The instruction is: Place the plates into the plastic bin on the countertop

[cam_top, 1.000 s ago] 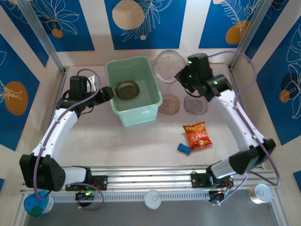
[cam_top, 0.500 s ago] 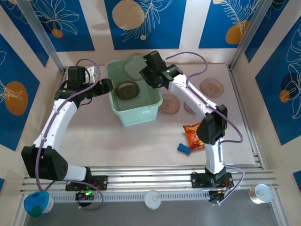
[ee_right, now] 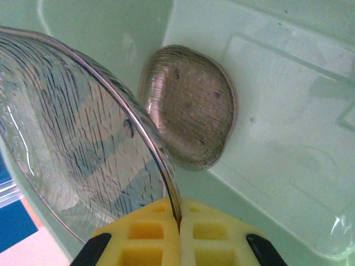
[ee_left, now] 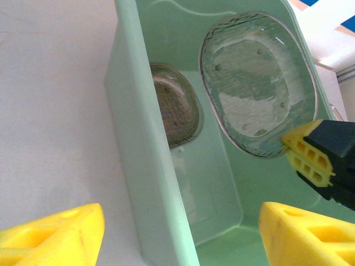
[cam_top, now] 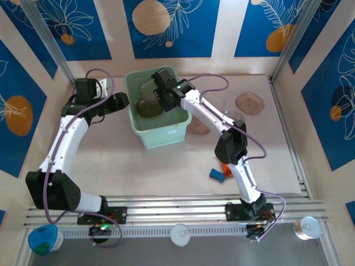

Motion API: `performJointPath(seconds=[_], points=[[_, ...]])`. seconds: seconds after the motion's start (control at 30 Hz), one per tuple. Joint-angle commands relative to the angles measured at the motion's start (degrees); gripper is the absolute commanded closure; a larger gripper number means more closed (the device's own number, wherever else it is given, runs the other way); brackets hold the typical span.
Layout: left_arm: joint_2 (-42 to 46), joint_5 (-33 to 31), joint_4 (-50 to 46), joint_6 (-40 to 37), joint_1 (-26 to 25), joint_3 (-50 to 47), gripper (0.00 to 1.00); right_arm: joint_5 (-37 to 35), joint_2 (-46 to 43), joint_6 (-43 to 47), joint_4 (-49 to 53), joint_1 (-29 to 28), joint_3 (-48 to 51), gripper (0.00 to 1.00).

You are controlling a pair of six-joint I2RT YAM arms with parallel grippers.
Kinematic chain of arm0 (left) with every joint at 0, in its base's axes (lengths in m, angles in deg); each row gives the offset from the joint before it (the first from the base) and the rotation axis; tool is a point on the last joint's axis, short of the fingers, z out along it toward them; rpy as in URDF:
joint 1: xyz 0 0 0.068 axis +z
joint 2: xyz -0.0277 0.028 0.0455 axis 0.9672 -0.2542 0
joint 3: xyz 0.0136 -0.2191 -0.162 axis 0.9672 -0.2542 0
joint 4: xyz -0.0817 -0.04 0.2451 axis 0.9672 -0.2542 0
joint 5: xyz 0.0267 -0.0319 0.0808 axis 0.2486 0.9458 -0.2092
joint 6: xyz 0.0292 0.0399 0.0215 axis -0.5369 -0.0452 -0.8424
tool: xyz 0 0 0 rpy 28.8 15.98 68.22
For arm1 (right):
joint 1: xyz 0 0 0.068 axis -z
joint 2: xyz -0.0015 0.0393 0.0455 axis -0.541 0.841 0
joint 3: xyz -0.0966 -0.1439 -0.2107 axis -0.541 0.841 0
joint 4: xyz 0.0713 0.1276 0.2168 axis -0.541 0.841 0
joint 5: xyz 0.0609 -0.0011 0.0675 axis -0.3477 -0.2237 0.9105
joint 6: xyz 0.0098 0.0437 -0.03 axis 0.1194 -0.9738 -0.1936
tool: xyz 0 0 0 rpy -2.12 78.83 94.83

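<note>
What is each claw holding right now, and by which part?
Right claw is shut on a clear plate, pinching it by the rim, over the plastic bin. Left claw is open beside the bin, holding nothing.

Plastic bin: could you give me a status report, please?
Right gripper shut on clear plate, tilted inside plastic bin. Left gripper open beside it. Brown plate already in.

Right arm point(cam_top: 208, 115) extended, jaws clamped, left jaws spread
</note>
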Motion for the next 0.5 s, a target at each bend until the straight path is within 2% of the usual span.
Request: performJointPath(seconds=[0.0,0.47], points=[[0.3,0.3,-1.2,-1.1,0.9,1.4,0.26,-3.5,2.3,-4.9,4.0,-1.0,-4.7,1.0],[-0.4,0.6,-2.7,-2.6,1.4,2.2,0.25,-4.5,11.4,-12.8,6.2,-3.2,-11.0,1.0]])
